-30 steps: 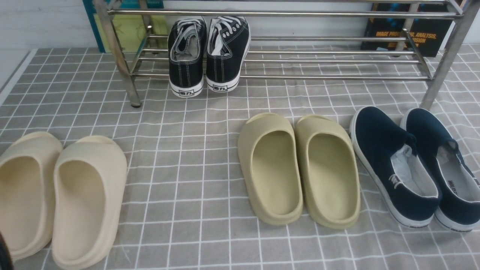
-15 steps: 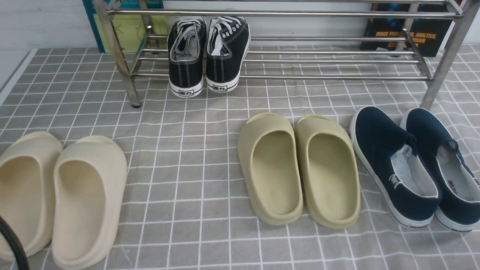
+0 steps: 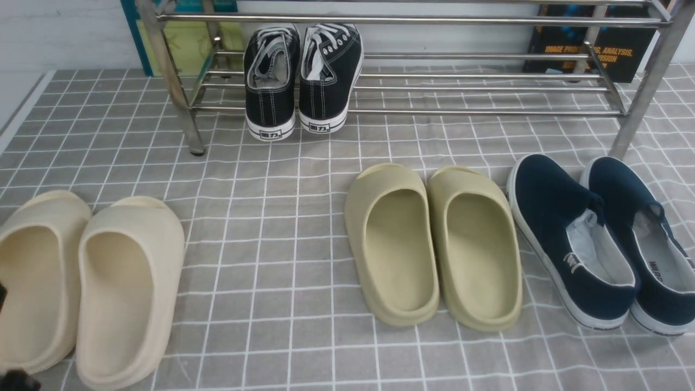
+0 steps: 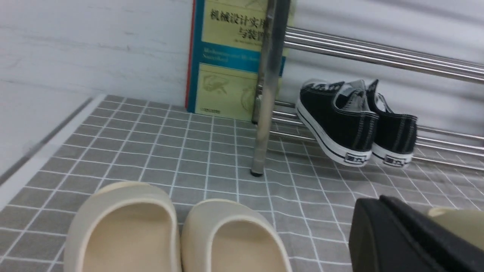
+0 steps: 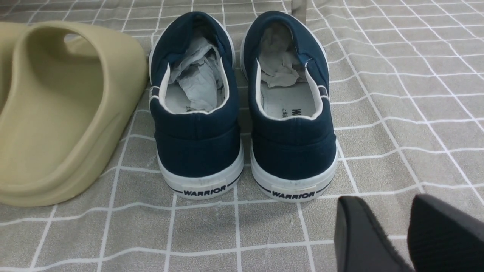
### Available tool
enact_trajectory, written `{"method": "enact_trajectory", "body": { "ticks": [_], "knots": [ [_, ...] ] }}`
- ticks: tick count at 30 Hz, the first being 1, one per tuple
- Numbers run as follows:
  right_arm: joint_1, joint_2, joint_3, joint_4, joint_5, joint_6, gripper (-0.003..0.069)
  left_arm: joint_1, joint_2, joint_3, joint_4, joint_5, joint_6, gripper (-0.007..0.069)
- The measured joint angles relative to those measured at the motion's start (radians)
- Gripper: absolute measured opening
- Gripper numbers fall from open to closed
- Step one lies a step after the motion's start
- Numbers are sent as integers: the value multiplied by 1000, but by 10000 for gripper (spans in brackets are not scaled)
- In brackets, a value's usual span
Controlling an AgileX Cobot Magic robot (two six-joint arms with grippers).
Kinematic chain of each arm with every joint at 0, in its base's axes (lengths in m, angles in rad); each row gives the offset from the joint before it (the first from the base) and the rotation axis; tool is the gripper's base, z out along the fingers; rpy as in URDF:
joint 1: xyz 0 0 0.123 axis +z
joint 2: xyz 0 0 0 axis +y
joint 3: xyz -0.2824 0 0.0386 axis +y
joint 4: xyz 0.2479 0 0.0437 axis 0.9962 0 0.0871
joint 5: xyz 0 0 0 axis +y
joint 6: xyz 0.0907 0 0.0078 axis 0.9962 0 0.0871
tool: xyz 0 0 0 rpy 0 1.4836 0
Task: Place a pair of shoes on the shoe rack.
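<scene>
The pair of shoes, two black canvas sneakers [image 3: 270, 81] [image 3: 329, 76] with white laces, rests side by side on the lower tubes of the steel shoe rack [image 3: 478, 111], toes inward, near its left leg. The left wrist view shows the same pair of shoes [image 4: 340, 121] on the shoe rack [image 4: 378, 56]. My left gripper [image 4: 380, 204] is shut and empty, fairly high above the cloth beside the beige slippers, well away from the rack. My right gripper [image 5: 391, 211] stands open with only cloth between its fingers, just behind the heels of the navy shoes.
On the grey checked cloth lie beige slippers [image 3: 87, 282] at front left, olive slippers [image 3: 434, 244] in the middle and navy slip-ons [image 3: 597, 239] at right. Books [image 3: 190, 43] [image 3: 592, 49] lean against the wall behind the rack. The table edge [image 3: 21, 108] runs along the left.
The dark bit of my left arm at the front view's bottom left corner rose as a curved cable, then gave way to two small dark bits, one higher up the left edge. The shoes have not moved.
</scene>
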Motion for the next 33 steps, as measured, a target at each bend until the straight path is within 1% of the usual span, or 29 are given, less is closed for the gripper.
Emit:
{"method": "enact_trajectory", "body": {
  "ticks": [3,8,11,15,17,18,21,24,28,33],
  "knots": [
    [0,0,0,0,0,0,239,65,-66,71,-30,-18,0,-13],
    [0,0,0,0,0,0,239,101,-83,103,-65,12,0,-13],
    [0,0,0,0,0,-1,239,103,-83,104,-79,52,0,-13],
    [0,0,0,0,0,-1,239,103,-83,104,-125,178,1,-13],
    [0,0,0,0,0,-1,239,100,-83,105,-131,206,1,-13],
    [0,0,0,0,0,-1,239,87,-83,105,-136,252,7,-13],
    [0,0,0,0,0,-1,239,57,-83,105,-140,305,36,-13],
    [0,0,0,0,0,-1,239,48,-83,105,-148,321,71,-13],
    [0,0,0,0,0,-1,239,45,-83,105,-171,326,152,-13],
    [0,0,0,0,0,-1,239,44,-83,105,-183,327,176,-13]
  ]
}}
